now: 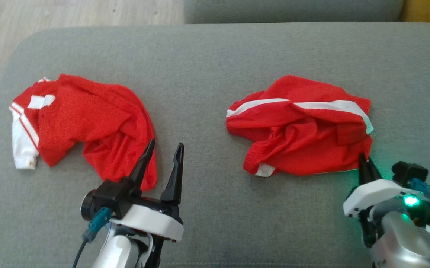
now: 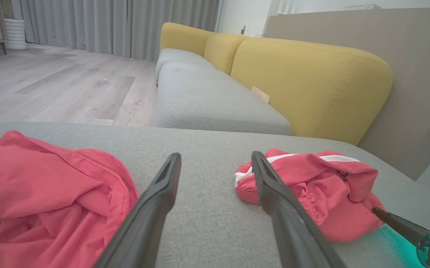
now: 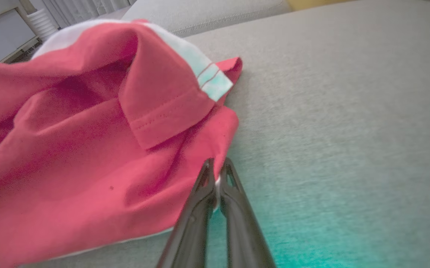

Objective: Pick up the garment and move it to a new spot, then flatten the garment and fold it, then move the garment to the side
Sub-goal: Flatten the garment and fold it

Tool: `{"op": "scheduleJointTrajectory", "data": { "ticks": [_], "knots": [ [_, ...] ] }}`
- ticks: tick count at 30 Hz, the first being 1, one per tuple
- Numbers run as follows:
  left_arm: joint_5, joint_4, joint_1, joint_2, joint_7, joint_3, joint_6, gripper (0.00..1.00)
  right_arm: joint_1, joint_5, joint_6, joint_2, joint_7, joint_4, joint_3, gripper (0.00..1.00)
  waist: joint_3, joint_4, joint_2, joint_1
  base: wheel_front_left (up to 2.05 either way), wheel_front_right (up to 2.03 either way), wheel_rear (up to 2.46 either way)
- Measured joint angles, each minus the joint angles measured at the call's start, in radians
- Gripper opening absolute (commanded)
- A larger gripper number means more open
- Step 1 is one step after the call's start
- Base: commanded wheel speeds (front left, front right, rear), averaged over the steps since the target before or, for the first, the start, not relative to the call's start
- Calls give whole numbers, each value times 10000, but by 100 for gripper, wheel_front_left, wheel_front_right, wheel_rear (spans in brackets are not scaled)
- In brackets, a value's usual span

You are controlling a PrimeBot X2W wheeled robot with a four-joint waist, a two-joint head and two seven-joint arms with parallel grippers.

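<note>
1. Our left gripper (image 1: 166, 143) is low in the head view, left of centre. Its two fingers are spread wide, with nothing between them.
2. In the left wrist view those fingers point over bare grey cushion (image 1: 207, 67) between the two garments. In the head view the left fingertip overlaps the jersey's near fold, and we cannot tell whether it touches the cloth.
3. Our right gripper (image 1: 363, 158) is at the lower right. Its fingers are pressed together on the near right corner of the shorts (image 1: 300, 134). In the right wrist view a thin bit of pale hem shows between the tips, so we take the cloth to be pinched there.
4. We see the jersey (image 1: 88, 119) crumpled on the left part of the cushion, ungripped. Its white sleeve with red stripes lies at its outer left edge, and it is well apart from the shorts.
5. We see the shorts bunched on the right part of the cushion, with a narrow white band running across their far side.
6. We note a green light (image 1: 410, 201) glowing on the right wrist and tinting the cushion under it.
7. Beyond the cushion we see wood floor (image 1: 70, 15), and in the left wrist view another grey seat with yellow backrests (image 2: 311, 74).
</note>
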Motion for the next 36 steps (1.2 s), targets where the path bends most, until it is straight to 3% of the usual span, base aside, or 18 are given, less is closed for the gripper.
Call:
{"op": "scheduleJointTrajectory", "data": {
  "ticks": [11,12,13,14,18,23,26,27,30,36],
  "knots": [
    [-6,12,32,-2,0,-157,10,100,77,-2744,0,-268,132,-1114,-2625,0,-559,-498,0,0,0,0,0],
    [-8,12,31,-2,0,-180,10,100,91,-3045,0,-295,234,-1233,-2938,6,-589,-507,0,0,0,0,0],
    [-15,12,35,-2,0,-192,10,100,120,-3417,0,-295,339,-1388,-3256,82,-617,-511,0,0,0,0,0],
    [-15,12,42,-2,0,-194,10,100,154,-3731,-2,-293,483,-1492,-3507,100,-640,-508,0,0,0,0,0],
    [-15,15,72,-2,0,-199,10,100,321,-4146,0,-142,631,-1764,-3866,100,-745,-484,0,0,0,0,0],
    [-15,36,250,-2,0,-201,10,100,360,-3829,-2,12,290,-1988,-3430,100,-885,-455,0,0,0,0,0],
    [-15,58,346,0,0,-184,10,100,524,-2408,0,0,61,-1979,-2073,100,-996,-422,0,0,0,0,0],
    [-15,58,376,0,0,-163,10,100,789,-1440,0,10,-17,-2144,-909,100,-1076,-416,0,0,0,0,0],
    [-15,73,438,0,0,-148,10,100,1529,-247,-2,17,-86,-2824,623,100,-1202,-399,0,0,0,0,0],
    [-15,73,483,0,0,2,10,100,3243,926,-2,19,-65,-3937,2472,100,-1359,-345,0,0,0,0,0]
  ]
}}
